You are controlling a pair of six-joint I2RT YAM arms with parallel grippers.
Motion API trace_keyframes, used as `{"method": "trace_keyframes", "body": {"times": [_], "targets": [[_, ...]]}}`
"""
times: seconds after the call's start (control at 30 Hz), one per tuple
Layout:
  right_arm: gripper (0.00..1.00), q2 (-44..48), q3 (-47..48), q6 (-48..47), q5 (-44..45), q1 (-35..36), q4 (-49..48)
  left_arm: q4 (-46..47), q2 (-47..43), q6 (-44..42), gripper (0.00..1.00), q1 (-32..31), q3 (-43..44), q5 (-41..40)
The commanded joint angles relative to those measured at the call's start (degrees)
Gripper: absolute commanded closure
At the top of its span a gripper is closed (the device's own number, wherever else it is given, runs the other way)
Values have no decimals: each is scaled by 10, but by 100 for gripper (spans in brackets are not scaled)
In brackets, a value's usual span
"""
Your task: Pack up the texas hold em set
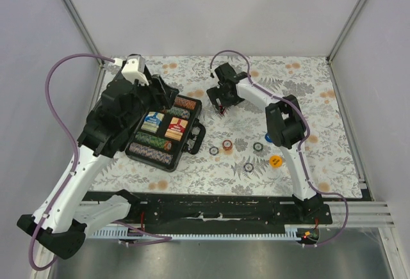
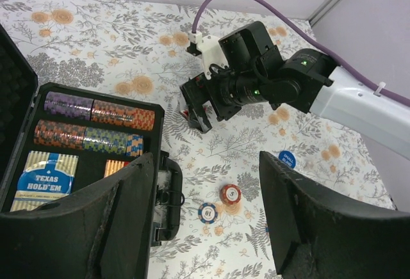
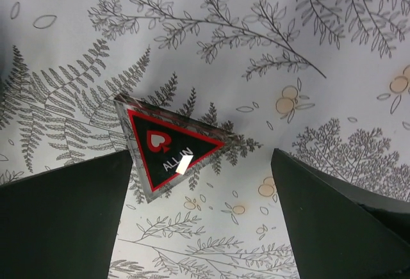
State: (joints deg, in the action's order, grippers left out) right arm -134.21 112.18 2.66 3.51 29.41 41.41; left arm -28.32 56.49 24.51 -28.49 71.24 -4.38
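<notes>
Looking at the top view, the black case (image 1: 189,143) lies open on the left half of the floral table (image 1: 320,100). It holds rows of chips (image 1: 154,146), with a blue deck (image 1: 152,122) and a reddish deck (image 1: 176,127) side by side between the rows. Six loose chips (image 1: 227,145) are scattered on the table to the right of the case, apart from each other.

The left gripper (image 2: 204,164) hangs over the far end of the case, spread wide with nothing in it. The right gripper (image 3: 200,160) is low over the table past the case's far right corner, also spread wide. The ALL IN triangle (image 3: 170,151) lies flat between its fingers, closer to one. Can't tell if that finger actually touches it.
</notes>
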Motion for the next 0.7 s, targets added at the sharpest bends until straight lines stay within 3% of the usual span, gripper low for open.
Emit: {"method": "trace_keyframes", "body": {"times": [0.0, 0.3, 0.4, 0.5, 0.67], "targets": [[2, -31, 28, -21, -17, 0, 12, 9, 6, -45, 27, -2, 21, -19], [3, -53, 37, -21, -14, 2, 17, 8, 20, -53, 27, -2, 28, -23], [7, -56, 32, -21, -17, 3, 17, 9, 21, -53, 27, -2, 25, -21], [18, -66, 38, -21, -11, 6, 20, 10, 24, -53, 27, -2, 23, -16], [23, -78, 49, -21, 3, 9, 29, 10, 24, -54, 27, -2, 21, -13]]}}
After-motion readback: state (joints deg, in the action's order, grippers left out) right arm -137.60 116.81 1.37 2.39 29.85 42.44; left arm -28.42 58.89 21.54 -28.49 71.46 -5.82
